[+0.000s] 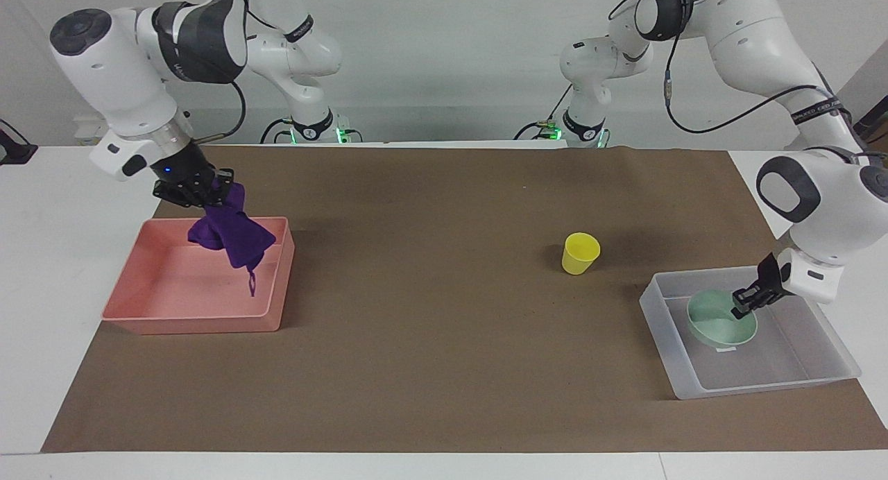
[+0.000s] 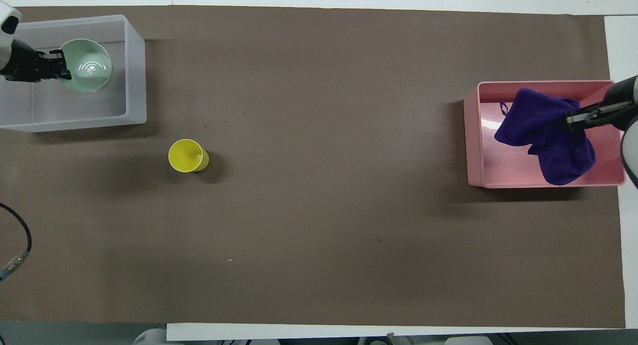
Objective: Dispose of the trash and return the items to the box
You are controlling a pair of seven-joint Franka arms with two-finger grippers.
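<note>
My right gripper is shut on the deep-purple rag and holds it hanging over the pink tray. In the overhead view the rag hangs from the right gripper over the tray. My left gripper is shut on the rim of the mint-green bowl, low inside the translucent tub. The overhead view shows the bowl and the left gripper in the tub. The yellow cup stands upright on the mat.
The brown mat covers the table. The tub stands at the left arm's end, the pink tray at the right arm's end. The cup is nearer to the robots than the tub, toward the table's middle.
</note>
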